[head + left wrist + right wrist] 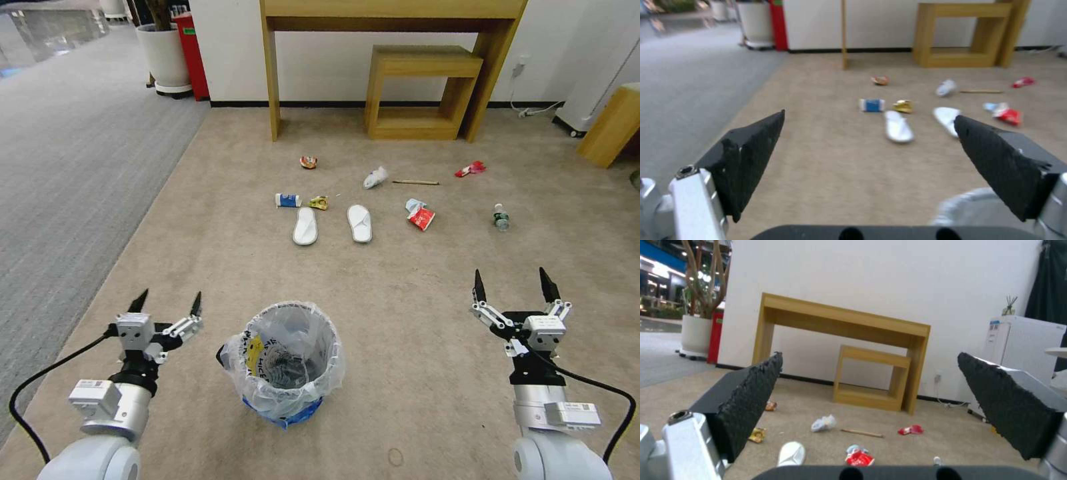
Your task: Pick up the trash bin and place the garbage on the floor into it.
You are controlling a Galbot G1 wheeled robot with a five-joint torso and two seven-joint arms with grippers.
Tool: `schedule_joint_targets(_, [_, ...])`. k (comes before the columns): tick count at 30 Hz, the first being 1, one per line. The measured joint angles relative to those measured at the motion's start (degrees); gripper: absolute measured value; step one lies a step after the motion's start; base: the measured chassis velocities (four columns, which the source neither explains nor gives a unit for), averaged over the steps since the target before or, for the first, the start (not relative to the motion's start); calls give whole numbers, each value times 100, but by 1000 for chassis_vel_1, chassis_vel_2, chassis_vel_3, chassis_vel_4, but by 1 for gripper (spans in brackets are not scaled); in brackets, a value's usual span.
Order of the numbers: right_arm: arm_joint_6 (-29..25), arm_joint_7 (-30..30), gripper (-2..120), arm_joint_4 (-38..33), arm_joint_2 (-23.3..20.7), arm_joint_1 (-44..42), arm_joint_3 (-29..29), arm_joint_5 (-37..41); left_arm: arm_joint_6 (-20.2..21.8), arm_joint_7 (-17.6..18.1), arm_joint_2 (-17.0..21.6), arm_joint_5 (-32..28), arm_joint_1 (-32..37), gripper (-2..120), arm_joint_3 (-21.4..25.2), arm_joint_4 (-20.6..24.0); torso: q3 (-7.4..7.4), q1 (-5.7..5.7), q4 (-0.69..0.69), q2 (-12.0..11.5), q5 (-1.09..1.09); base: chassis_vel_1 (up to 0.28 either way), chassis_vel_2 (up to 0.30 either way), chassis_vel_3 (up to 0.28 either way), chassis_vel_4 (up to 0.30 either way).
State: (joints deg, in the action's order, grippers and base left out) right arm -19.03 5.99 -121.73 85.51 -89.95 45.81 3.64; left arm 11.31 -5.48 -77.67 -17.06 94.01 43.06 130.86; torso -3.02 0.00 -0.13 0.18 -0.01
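Both arms reach forward at about the same height, wrists level, each trailing a black cable. The left gripper (pixel 167 301) holds its black pointed fingers (pixel 746 163) spread wide with nothing between them. The right gripper (pixel 513 285) likewise has its fingers (pixel 744 400) wide apart and empty.

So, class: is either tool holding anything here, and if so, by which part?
Nothing is held. The left tool and right tool are both open and empty, either side of the trash bin.
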Motion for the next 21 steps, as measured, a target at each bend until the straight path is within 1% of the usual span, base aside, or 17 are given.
schedule_joint_targets(1, [0, 0, 100, 0, 0, 0, 0, 0, 0, 0, 0, 0, 0, 100, 0, 0, 0, 0, 0, 0, 0, 0, 0, 0, 0])
schedule_joint_targets(2, [-2, -1, 100, 8, -16, 8, 1, 6, 181, 34, 65, -221, -5, 100, -63, 69, 0, 0, 0, 0, 1, 0, 0, 0, 0])
schedule_joint_targets(3, [-3, -1, 100, 13, -23, 14, 1, 9, 269, 56, 93, -320, -11, 100, -88, 99, 0, 0, 0, 0, 1, 0, 0, 0, 0])
schedule_joint_targets(4, [-7, -1, 100, 23, -40, 31, 0, 16, 607, 160, 185, -649, -42, 100, -159, 190, 0, 0, 0, 0, 1, 0, 0, 0, 0])
schedule_joint_targets(5, [-7, -1, 100, 23, -40, 31, 0, 16, 607, 160, 185, -649, -42, 100, -159, 190, 0, 0, 0, 0, 1, 0, 0, 0, 0])
schedule_joint_targets(7, [-7, -1, 100, 26, -58, 48, -6, 19, 1189, 367, 326, -1187, -109, 100, -252, 298, 0, 0, 0, 0, 0, 0, 0, 0, 0])
schedule_joint_targets(8, [-7, -1, 100, 26, -71, 57, -14, 21, 1703, 566, 438, -1648, -167, 100, -316, 379, 0, 0, -1, 0, 0, 0, 0, 0, 0])
schedule_joint_targets(9, [-7, -1, 100, 26, -71, 57, -14, 21, 1703, 566, 438, -1648, -167, 100, -316, 379, 0, 0, -1, 0, 0, 0, 0, 0, 0])
schedule_joint_targets(10, [-4, -1, 100, 25, -81, 64, -23, 22, 2148, 763, 535, -2110, -211, 100, -374, 448, 0, 0, -1, 0, 0, 0, 0, 0, 0])
schedule_joint_targets(11, [-2, -1, 100, 26, -84, 67, -27, 22, 2267, 838, 564, -2259, -223, 100, -393, 468, 0, 0, -1, 0, 0, 0, 0, 0, 0])
schedule_joint_targets(12, [6, 1, 100, 25, -99, 83, -38, 22, 2684, 1178, 702, -2885, -276, 100, -501, 546, 0, 0, 0, 0, 0, 0, 0, 0, 0])
schedule_joint_targets(13, [9, 2, 100, 26, -104, 89, -41, 22, 2802, 1309, 756, -3083, -294, 100, -550, 568, 0, 0, 0, 0, 0, 0, 0, 0, 0])
schedule_joint_targets(14, [9, 2, 100, 26, -104, 89, -41, 22, 2802, 1309, 756, -3083, -294, 100, -550, 568, 0, 0, 0, 0, 0, 0, 0, 0, 0])
schedule_joint_targets(15, [11, 10, 100, 27, -113, 96, -48, 22, 2948, 1469, 836, -3312, -321, 100, -629, 594, 0, 0, 0, 0, 0, 0, 0, 0, 0])
schedule_joint_targets(16, [11, 17, 100, 33, -119, 101, -54, 22, 3031, 1554, 891, -3428, -342, 100, -683, 607, 0, 0, 0, 0, 0, 0, 0, 0, 0])
schedule_joint_targets(19, [12, 30, 100, 52, -128, 114, -69, 21, 3106, 1640, 956, -3536, -377, 100, -757, 610, 0, 0, -1, 0, 0, 0, 0, 0, 0])
schedule_joint_targets(21, [11, 59, 100, 95, -150, 148, -109, 16, 3157, 1869, 1020, -3740, -478, 100, -894, 558, 0, 0, 0, 0, 1, 0, 0, 0, 0])
